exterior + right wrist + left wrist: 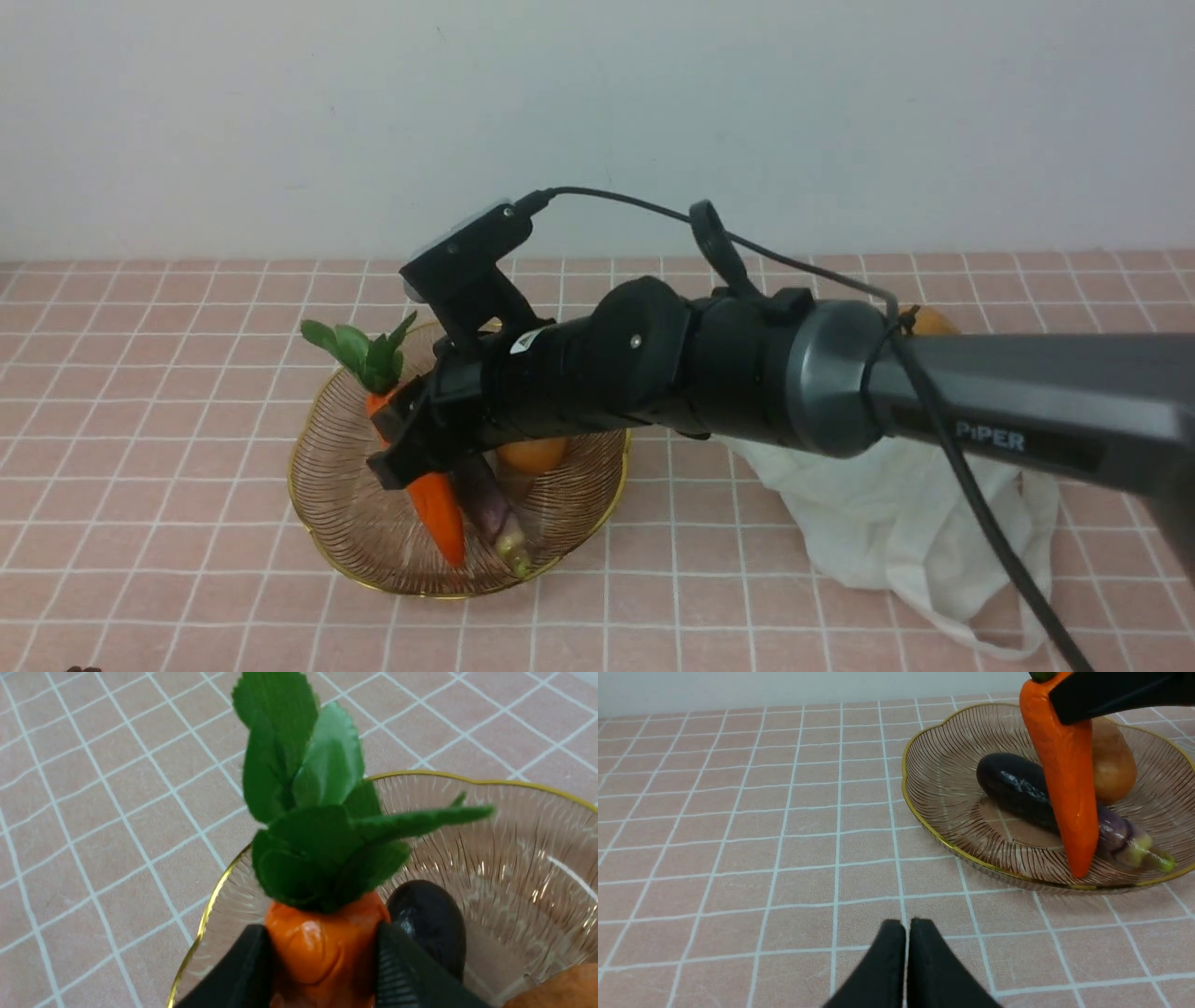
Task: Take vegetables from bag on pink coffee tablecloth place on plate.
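My right gripper (392, 448) is shut on the orange carrot (439, 509) near its green leaves and holds it tip down over the ribbed glass plate (336, 523). In the right wrist view the fingers (397, 970) clamp the carrot (322, 947). A dark purple eggplant (1013, 788) and a brown potato (1111, 765) lie in the plate (934, 807); the carrot (1064, 788) hangs over them. The white bag (896, 523) lies to the right on the pink tablecloth (140, 420). My left gripper (908, 926) is shut and empty, low over the cloth beside the plate.
The right arm (840, 392) reaches across the scene and hides part of the bag and plate. An orange-brown rounded thing (929, 322) peeks out behind the arm. A pale wall stands at the table's far edge.
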Action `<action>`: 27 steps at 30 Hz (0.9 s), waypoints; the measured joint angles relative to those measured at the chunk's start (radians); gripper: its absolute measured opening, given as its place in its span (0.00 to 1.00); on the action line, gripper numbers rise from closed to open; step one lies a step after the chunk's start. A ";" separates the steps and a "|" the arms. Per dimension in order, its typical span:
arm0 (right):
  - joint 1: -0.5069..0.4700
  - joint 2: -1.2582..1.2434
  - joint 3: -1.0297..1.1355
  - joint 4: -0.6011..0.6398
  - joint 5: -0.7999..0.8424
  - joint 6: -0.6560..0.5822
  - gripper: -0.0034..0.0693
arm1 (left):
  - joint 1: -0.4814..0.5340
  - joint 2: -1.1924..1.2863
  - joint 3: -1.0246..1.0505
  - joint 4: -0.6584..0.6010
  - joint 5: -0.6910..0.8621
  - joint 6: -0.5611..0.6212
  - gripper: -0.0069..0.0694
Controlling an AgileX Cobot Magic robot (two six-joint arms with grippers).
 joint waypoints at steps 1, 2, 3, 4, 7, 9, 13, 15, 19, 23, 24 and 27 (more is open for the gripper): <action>0.001 0.000 0.000 0.001 -0.001 -0.001 0.43 | 0.000 0.000 0.000 0.000 0.000 0.000 0.08; 0.002 0.000 0.000 0.001 -0.004 -0.001 0.46 | 0.000 0.000 0.000 0.000 0.000 0.000 0.08; 0.003 0.000 0.000 0.001 -0.004 -0.001 0.48 | 0.000 0.000 0.000 0.000 0.000 0.000 0.08; 0.003 0.000 0.000 -0.001 -0.003 -0.001 0.51 | 0.000 0.000 0.000 0.000 0.000 0.000 0.08; 0.003 0.001 0.002 -0.003 0.019 0.010 0.62 | 0.000 0.000 0.000 0.000 0.000 0.000 0.08; 0.003 0.001 0.002 -0.004 0.044 0.023 0.73 | 0.000 0.000 0.000 0.000 0.000 0.000 0.08; 0.003 -0.012 0.003 -0.033 0.070 0.030 0.80 | 0.000 0.000 0.000 0.000 0.000 0.000 0.08; 0.003 -0.041 0.006 -0.059 0.093 0.043 0.79 | 0.000 0.000 0.000 0.000 0.000 0.000 0.08; -0.016 -0.169 0.008 -0.146 0.194 0.174 0.61 | 0.000 0.000 0.000 0.000 0.000 0.000 0.08; -0.076 -0.329 0.008 -0.287 0.290 0.337 0.28 | 0.000 0.000 0.000 0.000 0.000 0.000 0.08; -0.105 -0.389 0.008 -0.339 0.315 0.390 0.17 | 0.000 0.000 0.000 0.000 0.000 0.000 0.08; -0.184 -0.547 0.009 -0.462 0.370 0.543 0.06 | 0.000 0.000 0.000 0.000 0.000 0.000 0.08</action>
